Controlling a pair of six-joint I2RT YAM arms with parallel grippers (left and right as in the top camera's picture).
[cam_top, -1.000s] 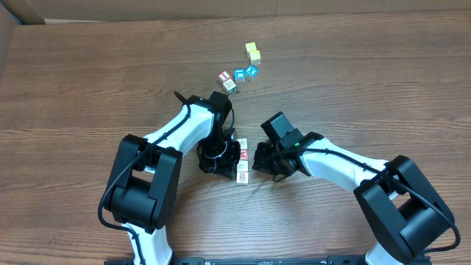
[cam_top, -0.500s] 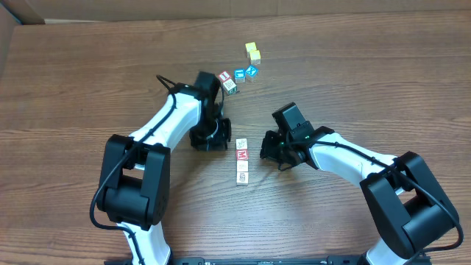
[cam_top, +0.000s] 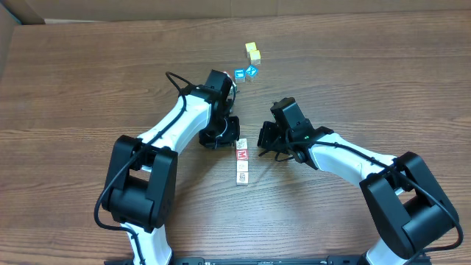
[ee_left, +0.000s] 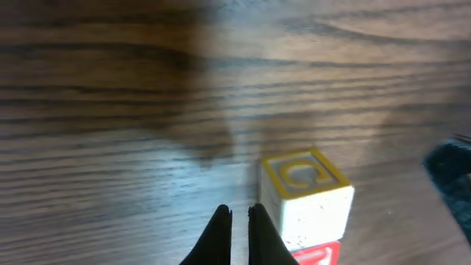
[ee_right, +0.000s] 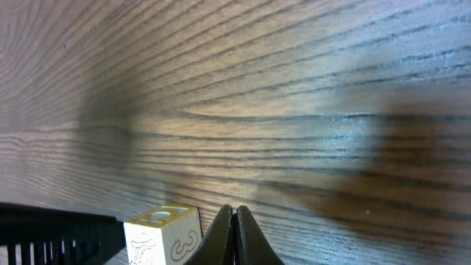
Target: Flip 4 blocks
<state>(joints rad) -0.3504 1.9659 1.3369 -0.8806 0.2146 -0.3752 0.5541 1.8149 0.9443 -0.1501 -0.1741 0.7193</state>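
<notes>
Seen from overhead, the blocks (cam_top: 241, 168) lie in a short column on the table (cam_top: 88, 81), the red M block (cam_top: 241, 154) among them. My left tool (cam_top: 224, 138) sits just left of it and my right tool (cam_top: 265, 141) just right.

Left wrist: my left tool (ee_left: 238, 221) is pinched closed and empty, beside a yellow-bordered block (ee_left: 302, 193).

Right wrist: my right tool (ee_right: 234, 221) is closed on nothing, with a pale block (ee_right: 163, 234) beside it.

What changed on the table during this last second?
The left gripper and right gripper, both shut and empty, drew back from the row of blocks toward the table's far side. The left arm now covers the red-bordered block beside the blue blocks. The row, blue blocks and yellow cubes stayed put.
</notes>
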